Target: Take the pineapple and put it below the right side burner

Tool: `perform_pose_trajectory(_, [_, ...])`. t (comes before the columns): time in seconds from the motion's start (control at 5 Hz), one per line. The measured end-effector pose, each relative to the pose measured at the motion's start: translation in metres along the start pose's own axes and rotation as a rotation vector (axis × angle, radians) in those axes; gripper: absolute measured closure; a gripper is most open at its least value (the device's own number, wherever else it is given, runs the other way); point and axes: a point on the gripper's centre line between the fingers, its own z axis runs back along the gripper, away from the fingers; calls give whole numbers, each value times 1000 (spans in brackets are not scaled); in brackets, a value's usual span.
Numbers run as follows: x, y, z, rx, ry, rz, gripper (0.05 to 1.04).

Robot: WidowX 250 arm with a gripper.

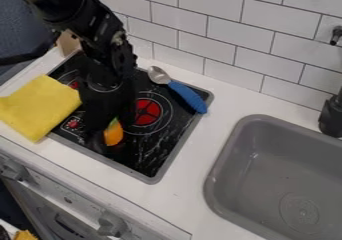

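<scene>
Stovetop beneath the black arm, yellow cloth over its left edge.
The gripper is low, left of the right burner; whether it grasps or has released anything, I cannot tell. The pineapple is at it, near and left of that burner. If placing, ease right along the near side, set down gently, let go low, lift straight.

A white tile wall stands at one o'clock. The counter is white too. A big gray sink sits at four o'clock, and a gray knob sticks out at seven o'clock.
</scene>
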Motion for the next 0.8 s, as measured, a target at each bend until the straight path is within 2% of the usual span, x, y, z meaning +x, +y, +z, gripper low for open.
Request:
perform_pose_trajectory(0.2, [5,4,4,14,-6,26,83])
perform_pose_trajectory(0.6, [17,-3,51,-89,18,77,83])
perform_pose_trajectory(0.8, [21,-7,69,-122,32,53,83])
